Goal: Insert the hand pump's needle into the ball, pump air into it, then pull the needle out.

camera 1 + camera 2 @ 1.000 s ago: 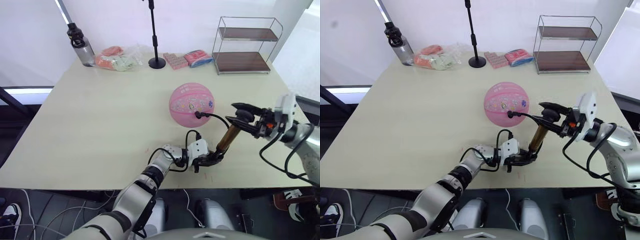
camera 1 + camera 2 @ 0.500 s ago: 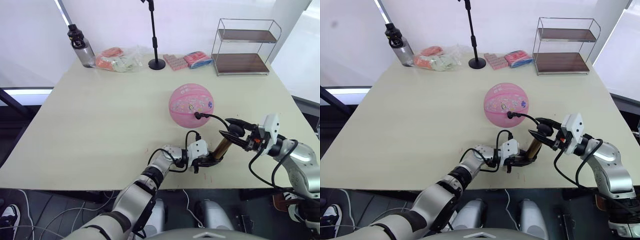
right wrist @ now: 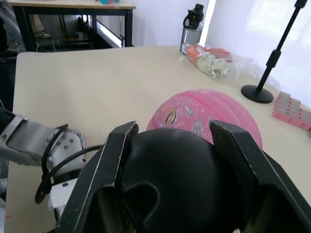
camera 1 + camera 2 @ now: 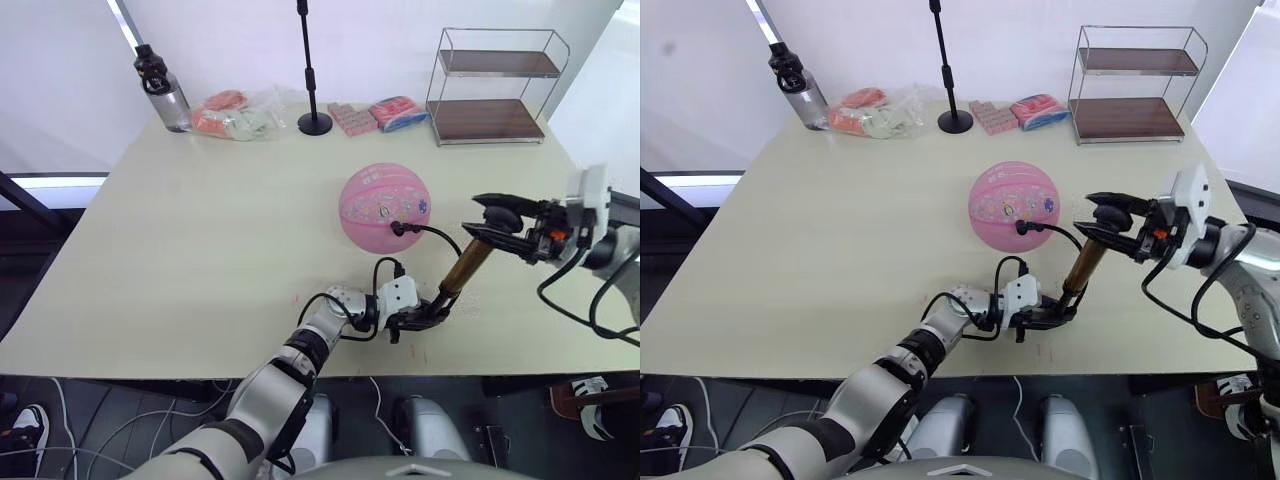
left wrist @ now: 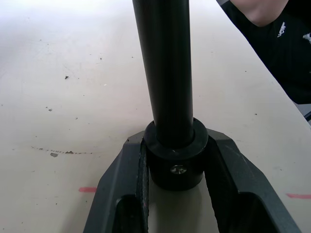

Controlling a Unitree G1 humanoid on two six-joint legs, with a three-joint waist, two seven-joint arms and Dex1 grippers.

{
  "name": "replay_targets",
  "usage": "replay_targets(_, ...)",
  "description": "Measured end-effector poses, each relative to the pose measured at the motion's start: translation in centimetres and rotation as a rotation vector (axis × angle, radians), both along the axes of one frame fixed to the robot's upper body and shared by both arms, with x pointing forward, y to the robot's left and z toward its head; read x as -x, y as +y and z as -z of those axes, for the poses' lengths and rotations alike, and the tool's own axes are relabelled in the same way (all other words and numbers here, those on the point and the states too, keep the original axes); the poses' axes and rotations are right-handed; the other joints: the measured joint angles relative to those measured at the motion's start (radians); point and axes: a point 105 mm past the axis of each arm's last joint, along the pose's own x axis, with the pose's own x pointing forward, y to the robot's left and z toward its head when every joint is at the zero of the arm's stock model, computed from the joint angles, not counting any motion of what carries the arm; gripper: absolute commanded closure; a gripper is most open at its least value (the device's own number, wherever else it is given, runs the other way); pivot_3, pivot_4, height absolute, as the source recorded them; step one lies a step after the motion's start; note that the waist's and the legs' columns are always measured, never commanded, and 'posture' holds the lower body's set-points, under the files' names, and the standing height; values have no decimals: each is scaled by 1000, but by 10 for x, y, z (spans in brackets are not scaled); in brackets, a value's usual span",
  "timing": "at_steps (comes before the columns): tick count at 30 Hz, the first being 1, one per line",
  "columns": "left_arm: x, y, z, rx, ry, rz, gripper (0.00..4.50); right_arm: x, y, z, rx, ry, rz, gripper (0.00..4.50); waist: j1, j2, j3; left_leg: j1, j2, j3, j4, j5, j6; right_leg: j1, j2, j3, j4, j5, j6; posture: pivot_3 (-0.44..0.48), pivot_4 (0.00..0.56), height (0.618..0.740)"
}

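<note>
My left gripper (image 4: 425,318) clamped the hand pump (image 4: 462,270) at its black base on the table (image 4: 200,250); my right gripper (image 4: 495,222) gripped its rounded handle. The bronze barrel leaned up toward my right. Its hose curved to the ribbed pink ball (image 4: 384,208) just beside; the needle (image 4: 396,229) seemed inserted.

The ball (image 4: 385,208) sits mid-table (image 4: 200,250); the pump (image 4: 462,272) leans just right of it — base near the front edge. Behind: bottle (image 4: 160,90) far left, stand (image 4: 312,70) centre, rack (image 4: 495,90) right.
</note>
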Motion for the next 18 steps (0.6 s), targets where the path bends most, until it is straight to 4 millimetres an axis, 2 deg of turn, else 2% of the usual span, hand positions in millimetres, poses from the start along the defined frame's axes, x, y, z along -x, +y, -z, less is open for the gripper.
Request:
replay_targets(9,-1,1,0,0,-1,-3,3404,0,0,-41,-22,-55,-20,2652,-1,0,1,-1,0,0,0,0,0,-2,0,0,0,0,0,0,150,740)
replay_targets(13,-1,1,0,0,0,-3,3404,2,1,-45,-23,-73,-16,2652,-1,0,1,-1,0,0,0,0,0,-2,0,0,0,0,0,0,150,740)
replay_targets(18,-1,3,1,-4,1,-8,3404,6,1,-35,-52,-105,-12,2652,-2,-6,-3,2,1,0,0,0,0,1,1,0,0,0,0,0,150,740)
